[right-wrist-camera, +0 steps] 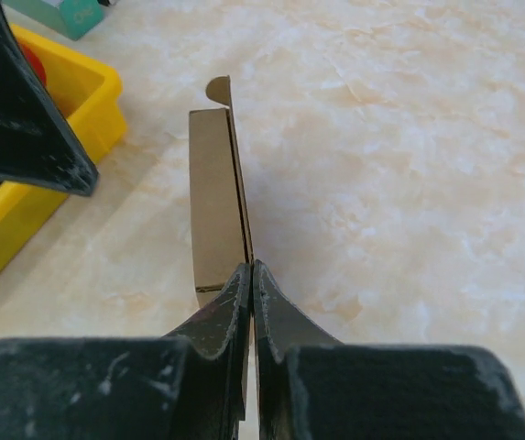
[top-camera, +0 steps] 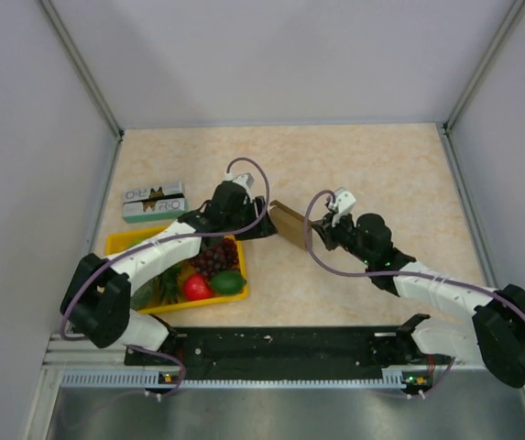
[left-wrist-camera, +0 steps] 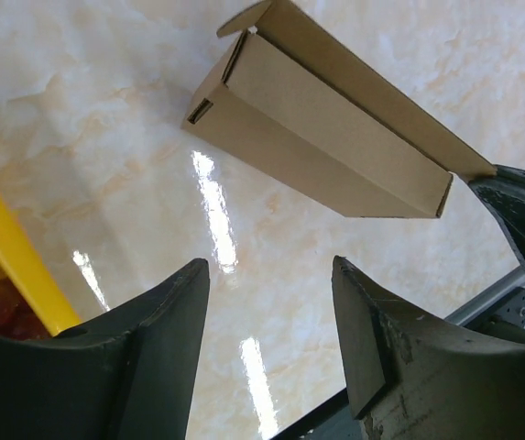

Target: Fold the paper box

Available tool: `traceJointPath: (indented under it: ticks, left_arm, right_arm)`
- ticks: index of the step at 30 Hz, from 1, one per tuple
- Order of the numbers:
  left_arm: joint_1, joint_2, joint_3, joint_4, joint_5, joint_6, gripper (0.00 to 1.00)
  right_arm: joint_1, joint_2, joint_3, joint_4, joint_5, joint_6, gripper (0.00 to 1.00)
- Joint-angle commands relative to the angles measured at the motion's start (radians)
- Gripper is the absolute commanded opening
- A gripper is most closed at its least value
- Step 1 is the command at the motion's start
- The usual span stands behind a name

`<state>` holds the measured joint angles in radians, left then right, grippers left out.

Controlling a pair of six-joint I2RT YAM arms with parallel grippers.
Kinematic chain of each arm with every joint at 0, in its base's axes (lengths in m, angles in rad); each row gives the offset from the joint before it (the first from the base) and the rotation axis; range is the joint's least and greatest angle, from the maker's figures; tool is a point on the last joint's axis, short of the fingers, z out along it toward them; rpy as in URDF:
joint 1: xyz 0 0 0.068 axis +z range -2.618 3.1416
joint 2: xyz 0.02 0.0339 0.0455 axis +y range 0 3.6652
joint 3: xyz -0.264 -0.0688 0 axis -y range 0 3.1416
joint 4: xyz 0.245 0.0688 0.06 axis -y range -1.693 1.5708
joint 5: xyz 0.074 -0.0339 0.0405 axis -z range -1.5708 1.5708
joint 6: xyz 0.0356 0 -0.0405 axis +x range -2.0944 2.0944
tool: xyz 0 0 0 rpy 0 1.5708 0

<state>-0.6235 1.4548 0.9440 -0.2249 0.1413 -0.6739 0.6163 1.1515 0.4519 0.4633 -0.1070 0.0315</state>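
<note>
Finding: paper box (right-wrist-camera: 214, 211) body formed, held mid-surface by right end effector (right-wrist-camera: 252, 275), clamped on its edge. The left end effector (left-wrist-camera: 269, 270) is apart, empty, just beside. The end flap (left-wrist-camera: 244, 16) appears untucked; closing judged outstanding.

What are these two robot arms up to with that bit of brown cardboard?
They are folding a small brown kraft cardboard box, which is partly formed, with a rounded flap sticking out at one end. The right gripper is shut on one thin edge of it. The left gripper is open and pointed at the box from close by, not touching it. A yellow plastic tray of fruit and a green-and-white printed carton sit off to the left.
</note>
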Motion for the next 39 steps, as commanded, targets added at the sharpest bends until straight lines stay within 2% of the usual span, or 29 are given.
traceJointPath:
  ticks: [1, 8, 11, 14, 21, 23, 29, 31, 33, 39]
  left_arm:
    - [0.019, -0.1, -0.05, 0.067, -0.003, -0.03, 0.61]
    - [0.048, -0.171, -0.054, 0.033, -0.029, -0.006, 0.61]
    - [0.086, -0.159, -0.039, 0.042, 0.019, 0.037, 0.65]
    - [0.111, -0.148, 0.013, 0.045, 0.15, 0.137, 0.7]
    - [0.117, -0.085, 0.142, -0.051, 0.188, 0.401, 0.69]
    - [0.117, -0.036, 0.186, -0.039, 0.216, 0.486, 0.68]
    - [0.119, 0.174, 0.423, -0.247, 0.224, 0.664, 0.69]
    - [0.12, 0.235, 0.481, -0.292, 0.274, 0.717, 0.67]
    - [0.12, 0.254, 0.495, -0.31, 0.29, 0.79, 0.61]
    - [0.143, 0.233, 0.44, -0.255, 0.423, 0.95, 0.57]
  right_arm:
    - [0.028, -0.033, -0.034, 0.021, 0.076, -0.087, 0.0]
    - [0.08, -0.041, -0.084, 0.029, 0.104, -0.108, 0.0]
    - [0.1, -0.045, -0.085, 0.011, 0.153, -0.116, 0.0]
    - [0.102, -0.047, -0.09, 0.015, 0.164, -0.116, 0.03]
    - [0.1, -0.027, -0.05, -0.02, 0.168, -0.101, 0.16]
    - [0.102, -0.03, -0.039, -0.04, 0.155, -0.088, 0.18]
    - [0.102, -0.016, 0.024, -0.09, 0.122, -0.071, 0.22]
    - [0.1, -0.015, 0.039, -0.101, 0.113, -0.067, 0.23]
    - [0.099, -0.019, 0.051, -0.115, 0.11, -0.055, 0.24]
    - [0.099, -0.006, 0.071, -0.135, 0.058, -0.039, 0.27]
